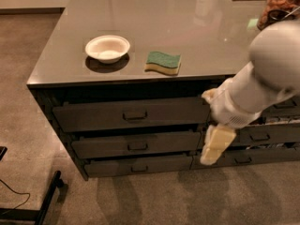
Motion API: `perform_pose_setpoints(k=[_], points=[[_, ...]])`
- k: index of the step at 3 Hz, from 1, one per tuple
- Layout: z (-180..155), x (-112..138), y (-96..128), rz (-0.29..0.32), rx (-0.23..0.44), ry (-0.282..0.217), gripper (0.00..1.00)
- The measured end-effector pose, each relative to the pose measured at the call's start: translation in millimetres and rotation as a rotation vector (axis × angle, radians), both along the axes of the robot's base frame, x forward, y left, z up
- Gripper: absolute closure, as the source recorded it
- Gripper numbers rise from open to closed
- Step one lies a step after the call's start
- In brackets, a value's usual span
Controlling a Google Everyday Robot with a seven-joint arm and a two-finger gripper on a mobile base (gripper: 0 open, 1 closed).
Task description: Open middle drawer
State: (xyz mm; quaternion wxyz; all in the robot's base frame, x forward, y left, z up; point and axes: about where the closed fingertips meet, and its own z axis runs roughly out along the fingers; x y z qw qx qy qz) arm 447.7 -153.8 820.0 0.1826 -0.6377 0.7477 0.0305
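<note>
Grey surface (140, 13) above drawer bank | hand (214, 146), open, hangs at middle drawer (103, 145) end | advise: align squarely on centre pull (137, 146), draw straight outward

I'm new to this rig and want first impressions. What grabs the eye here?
The big white arm reaching in from the right, its gripper hanging before the drawer fronts, at the right end of the middle drawer. Then the white bowl and green sponge side by side on the grey countertop.
</note>
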Motion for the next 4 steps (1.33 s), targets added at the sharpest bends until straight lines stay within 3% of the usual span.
perform_pose_setpoints(k=[1,2,4], points=[[-83.8,22.1,28.5,0.018,0.025,0.026,0.00],[-84.7,35.4,30.9,0.004,0.045,-0.020,0.00],[-104.5,37.4,31.7,0.012,0.031,-0.019,0.00]])
